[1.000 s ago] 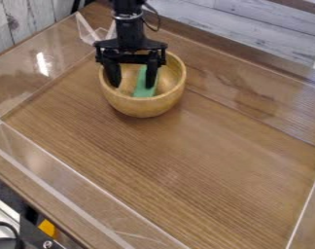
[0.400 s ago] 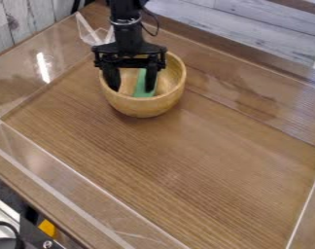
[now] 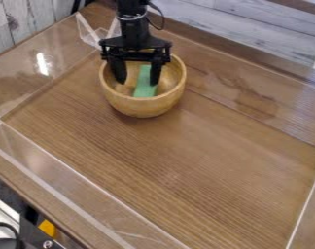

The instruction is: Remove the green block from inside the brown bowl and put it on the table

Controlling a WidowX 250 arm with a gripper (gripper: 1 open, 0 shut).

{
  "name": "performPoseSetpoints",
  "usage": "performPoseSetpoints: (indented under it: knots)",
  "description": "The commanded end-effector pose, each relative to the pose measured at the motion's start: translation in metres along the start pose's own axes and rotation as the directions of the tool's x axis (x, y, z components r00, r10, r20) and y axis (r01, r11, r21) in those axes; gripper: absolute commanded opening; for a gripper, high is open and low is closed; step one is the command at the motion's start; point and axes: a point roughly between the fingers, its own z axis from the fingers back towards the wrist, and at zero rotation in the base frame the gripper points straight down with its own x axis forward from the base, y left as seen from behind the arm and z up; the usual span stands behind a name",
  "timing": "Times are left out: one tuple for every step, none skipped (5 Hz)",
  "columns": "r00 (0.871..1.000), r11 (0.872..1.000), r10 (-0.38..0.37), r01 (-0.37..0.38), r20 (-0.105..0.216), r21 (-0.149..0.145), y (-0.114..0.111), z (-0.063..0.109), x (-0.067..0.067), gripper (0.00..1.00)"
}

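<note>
Between the spread fingers [image 3: 137, 84] (inside the brown bowl [image 3: 142, 101]) lies the green block [image 3: 147, 87].

Legible text, labels, brands, numbers, signs: none. Nothing readable on any item in view.

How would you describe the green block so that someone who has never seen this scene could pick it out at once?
Start at the dark wood-grain table and find the round tan brown bowl near its far left part, under the black gripper with open jaws. Inside the bowl lies the green block, a small flat bar between the jaws. It is the only bright green thing in view.
</note>
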Motion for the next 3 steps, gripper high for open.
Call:
performPoseSetpoints:
  knots:
    - [1.000,1.000,0.019,-0.019,0.002,-0.002,0.000,-0.004,-0.010,0.00]
    - [0.999,0.999,0.041,-0.041,0.004,-0.001,0.000,-0.005,-0.020,0.00]
    - [1.000,1.000,-0.004,0.004,0.004,0.001,0.004,-0.002,-0.025,0.00]
